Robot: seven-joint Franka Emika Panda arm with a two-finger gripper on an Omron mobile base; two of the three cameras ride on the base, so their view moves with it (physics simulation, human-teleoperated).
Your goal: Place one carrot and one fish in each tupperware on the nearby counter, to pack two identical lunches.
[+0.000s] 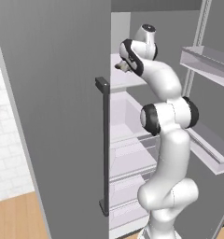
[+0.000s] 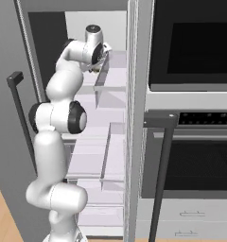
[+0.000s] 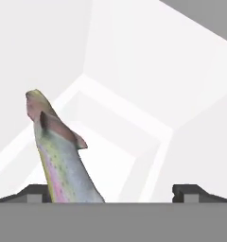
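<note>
**Reaching for a fish on the upper fridge shelf**

My pincer stands wide, holding nothing. Its two fingertips rise well apart at the bottom of the hand view, and the fish lies between them, close against the left one. I judge the jaws are kept wide so the body can pass between them before I close.

The fish is speckled, pink and green along the flank, with one end pointing away toward the shelf's back corner. It rests on a white fridge shelf, not yet gripped.

From the base views, my arm reaches up into the open fridge, hand at an upper shelf. A grey fridge door with a dark handle stands left; a wall oven sits right. Wooden floor below.
</note>
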